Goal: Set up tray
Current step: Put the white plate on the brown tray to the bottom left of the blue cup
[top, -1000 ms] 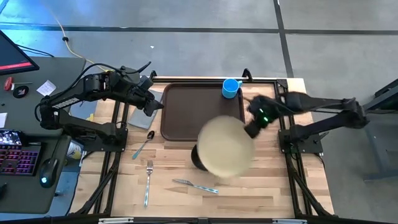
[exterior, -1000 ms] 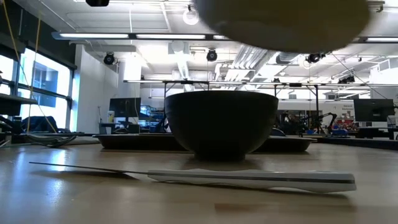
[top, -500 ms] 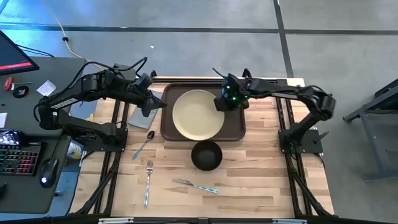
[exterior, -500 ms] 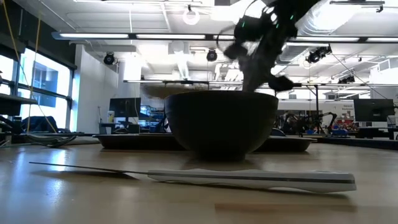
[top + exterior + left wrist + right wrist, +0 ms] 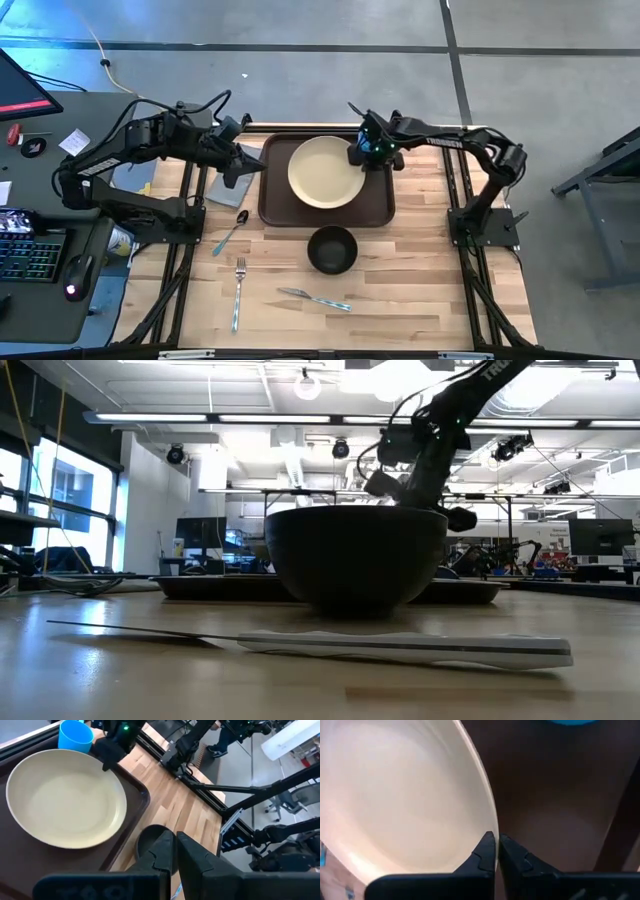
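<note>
Right hand (image 5: 372, 152) sits at the plate's (image 5: 326, 172) far-right rim, fingers pinched on that edge per the right wrist view, presumably to steady the plate while seating it flat inside the tray (image 5: 275, 200). Near to far on the table (image 5: 400, 300): knife (image 5: 314, 298) and fork (image 5: 238, 292) at the front, dark bowl (image 5: 332, 249) just ahead of the tray, spoon (image 5: 230, 232) to its left, all off the tray and likely waiting their turn. Tray lies at the table's back centre, carrying the plate and a blue cup (image 5: 75, 735) in its far-right corner. Left hand (image 5: 240, 165) hovers by the tray's left edge over a grey napkin (image 5: 222, 190), fingers nearly together, nothing visibly held.
</note>
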Available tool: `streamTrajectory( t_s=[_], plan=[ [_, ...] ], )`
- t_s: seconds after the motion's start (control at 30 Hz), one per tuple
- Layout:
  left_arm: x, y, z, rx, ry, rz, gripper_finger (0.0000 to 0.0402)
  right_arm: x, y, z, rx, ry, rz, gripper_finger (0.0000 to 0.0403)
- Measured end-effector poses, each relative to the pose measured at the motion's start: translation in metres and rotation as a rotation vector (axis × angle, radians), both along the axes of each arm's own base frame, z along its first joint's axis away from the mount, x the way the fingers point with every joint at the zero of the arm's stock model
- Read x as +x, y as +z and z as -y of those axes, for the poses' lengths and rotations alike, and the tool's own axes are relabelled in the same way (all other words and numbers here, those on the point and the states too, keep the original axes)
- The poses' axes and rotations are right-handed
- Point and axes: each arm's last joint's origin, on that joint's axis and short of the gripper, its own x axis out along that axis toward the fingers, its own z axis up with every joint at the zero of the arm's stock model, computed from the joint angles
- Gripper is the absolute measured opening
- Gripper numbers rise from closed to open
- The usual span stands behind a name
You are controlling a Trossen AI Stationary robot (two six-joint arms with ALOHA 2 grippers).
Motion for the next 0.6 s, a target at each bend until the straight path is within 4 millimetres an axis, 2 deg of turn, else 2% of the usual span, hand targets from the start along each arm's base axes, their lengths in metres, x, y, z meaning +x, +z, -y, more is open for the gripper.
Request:
streamTrajectory(
  t_s=[0.37, 0.6],
  plan=[
    [-0.003, 0.001, 0.001, 0.039, -0.031, 0.003, 0.0058, 0.006, -0.019, -0.003, 0.059, 0.024, -0.054, 0.0000],
    [-0.007, 0.002, 0.002, 0.054, -0.039, 0.009, 0.0058, 0.001, -0.024, -0.006, 0.059, 0.058, -0.129, 0.0000]
  ],
)
